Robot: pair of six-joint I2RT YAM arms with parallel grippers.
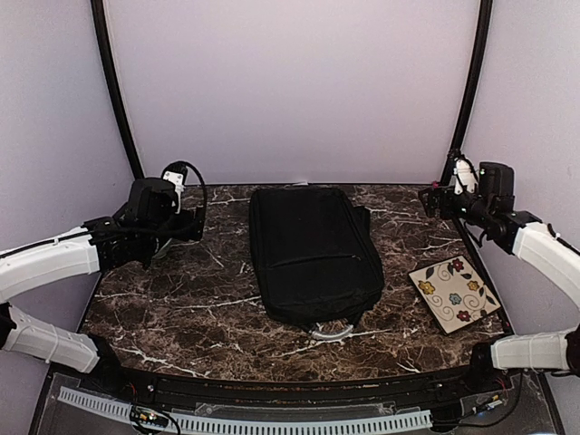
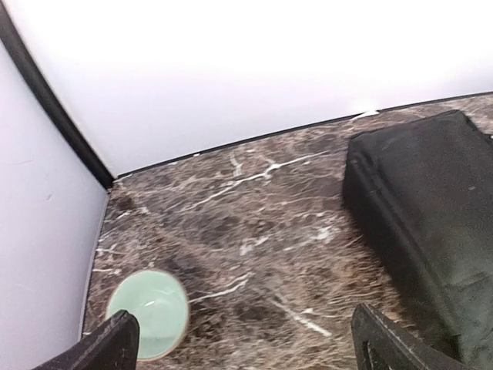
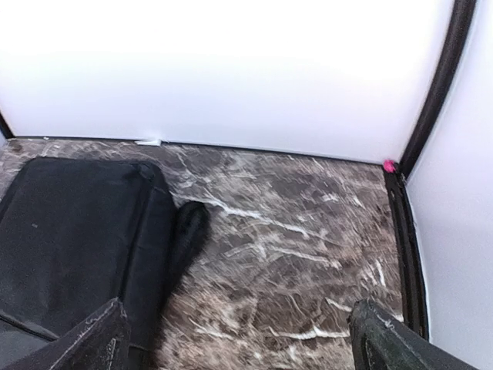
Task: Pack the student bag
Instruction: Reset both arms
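Observation:
The black student bag [image 1: 313, 254] lies flat in the middle of the marble table, zipped shut as far as I can see. Its edge shows in the left wrist view [image 2: 431, 216] and in the right wrist view [image 3: 69, 239]. My left gripper [image 1: 192, 224] is open and empty at the back left, left of the bag. My right gripper [image 1: 433, 201] is open and empty at the back right, right of the bag. A pale green round cup [image 2: 149, 312] stands on the table under the left gripper. A flat square floral piece [image 1: 454, 293] lies right of the bag.
White walls close the back and both sides. Black frame posts [image 1: 113, 86] stand at the back corners. A black rail [image 3: 408, 254] runs along the table's right edge, with a pink spot [image 3: 389, 166] at its far end.

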